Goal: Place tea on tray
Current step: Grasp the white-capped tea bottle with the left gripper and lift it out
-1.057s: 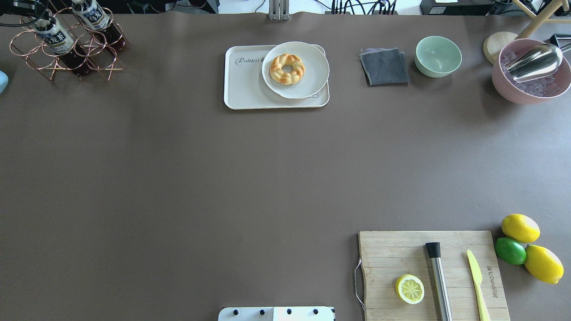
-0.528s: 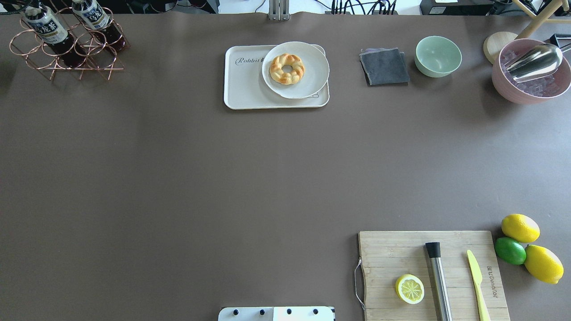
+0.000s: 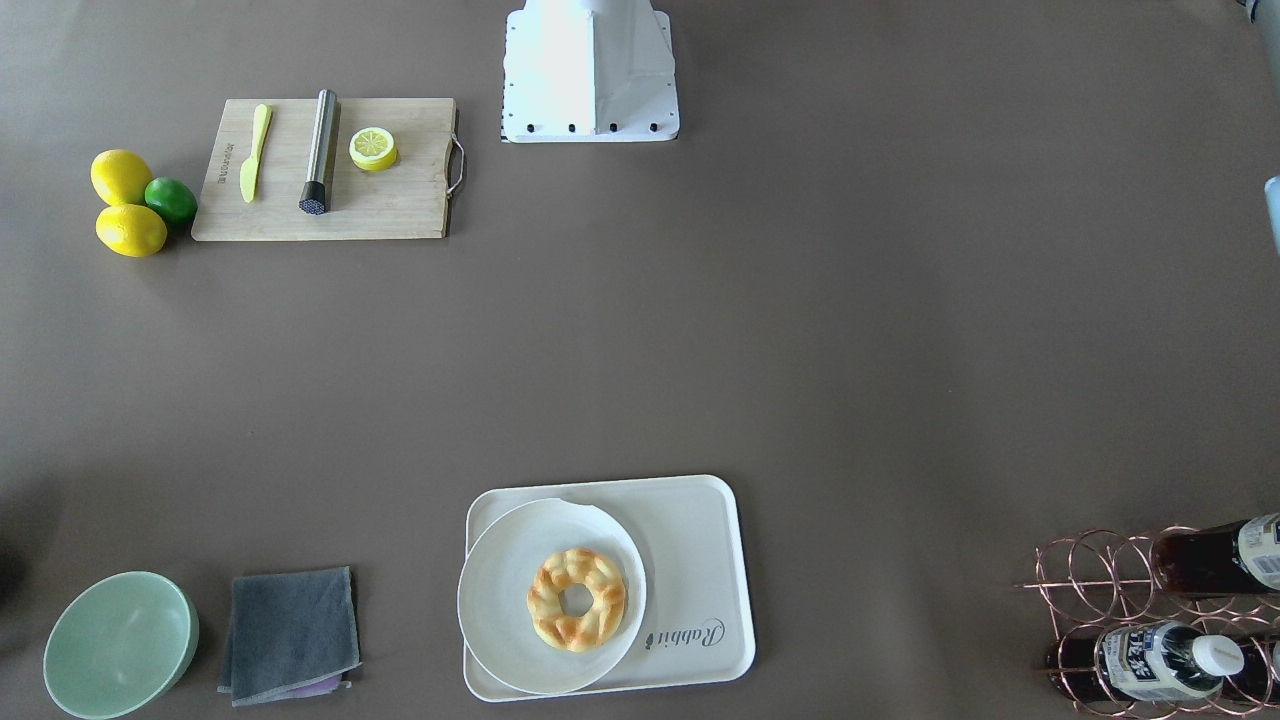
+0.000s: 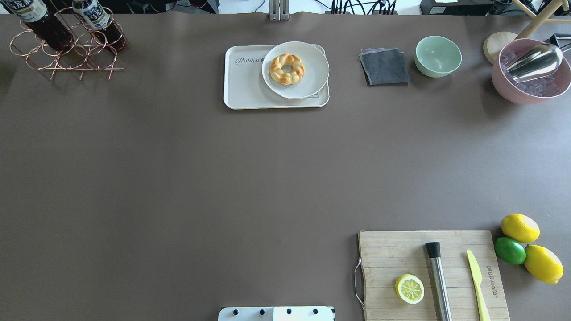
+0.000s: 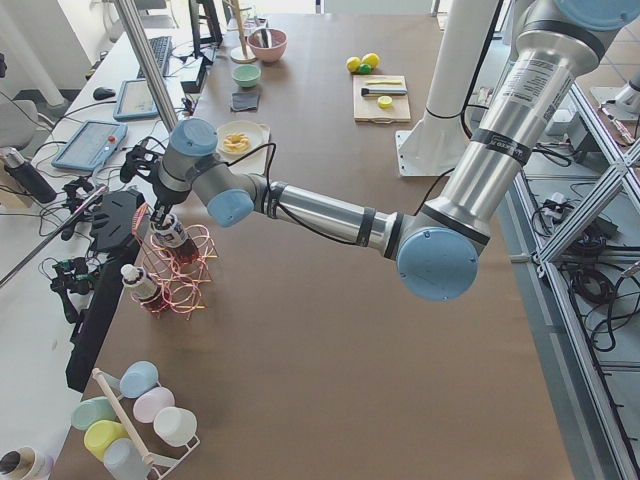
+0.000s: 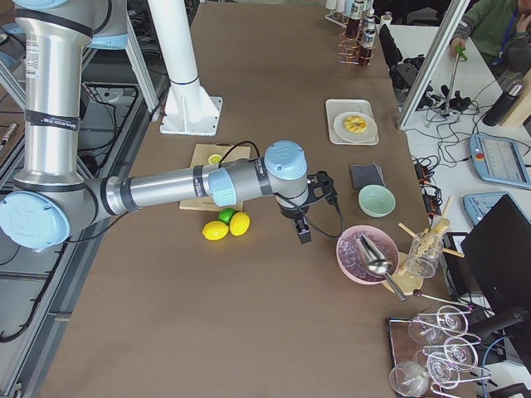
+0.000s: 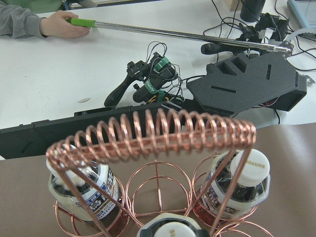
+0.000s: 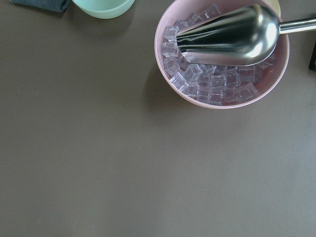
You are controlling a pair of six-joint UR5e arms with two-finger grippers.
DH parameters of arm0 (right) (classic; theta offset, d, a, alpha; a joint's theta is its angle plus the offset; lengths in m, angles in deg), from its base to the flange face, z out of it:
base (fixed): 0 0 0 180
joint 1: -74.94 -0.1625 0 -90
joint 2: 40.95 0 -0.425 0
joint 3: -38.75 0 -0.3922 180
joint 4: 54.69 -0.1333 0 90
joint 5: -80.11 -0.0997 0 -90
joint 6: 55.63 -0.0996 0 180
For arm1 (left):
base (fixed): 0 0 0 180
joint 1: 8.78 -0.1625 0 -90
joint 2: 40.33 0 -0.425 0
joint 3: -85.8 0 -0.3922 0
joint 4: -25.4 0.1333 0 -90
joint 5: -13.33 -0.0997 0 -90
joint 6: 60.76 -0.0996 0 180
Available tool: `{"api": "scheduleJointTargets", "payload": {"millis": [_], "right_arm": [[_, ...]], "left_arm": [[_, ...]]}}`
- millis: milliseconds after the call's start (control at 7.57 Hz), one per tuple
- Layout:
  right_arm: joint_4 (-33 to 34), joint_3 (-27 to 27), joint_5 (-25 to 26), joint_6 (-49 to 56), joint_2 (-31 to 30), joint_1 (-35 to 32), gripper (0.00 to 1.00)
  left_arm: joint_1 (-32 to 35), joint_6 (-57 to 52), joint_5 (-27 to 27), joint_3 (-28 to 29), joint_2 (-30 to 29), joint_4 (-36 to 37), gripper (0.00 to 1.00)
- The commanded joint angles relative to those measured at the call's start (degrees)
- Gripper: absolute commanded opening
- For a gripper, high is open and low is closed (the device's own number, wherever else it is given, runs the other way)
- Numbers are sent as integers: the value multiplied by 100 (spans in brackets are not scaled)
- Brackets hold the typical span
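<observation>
1. Since the earlier overhead frames, one tea bottle point(image 4: 33, 18) has shifted upward in the copper rack point(image 4: 67, 58), toward the far left corner.
2. Left hand point(image 5: 163, 213) sits over the rack at that bottle's cap; it pinches the cap.
3. Tray point(image 4: 245, 91) lies well right of the rack, carrying a plate point(image 4: 312, 87) with a pastry point(image 4: 287, 68).
4. Right hand point(image 6: 303, 234) hangs far right of the rack, by a pink bowl point(image 6: 365, 253); it is open and empty.

Grey script "Rabbit" stands on the tray point(image 4: 250, 91), at nine o'clock from the plate point(image 4: 312, 78). The tea bottle point(image 7: 232, 195) cap seems to read "SUNTORY". The cutting board point(image 4: 388, 258) engraving is illegible.
</observation>
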Motion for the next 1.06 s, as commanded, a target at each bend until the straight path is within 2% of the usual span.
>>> {"api": "scheduleJointTargets", "payload": {"millis": [0,396,660,925], "right_arm": [[-3,2,-2,-7,-10,0,100],[-3,80,-2,1,7,0,100],[-134,387,-72,28,7,34,100],[-992,380,-361,-7,129,489,100]], "left_arm": [[552,-37,603,-1023,57,1115,0],[580,-20,586,-2420,539,1251,0],[127,-20,595,-3160,585,1251,0],[-550,59,517,-3749,559,1251,0]]}}
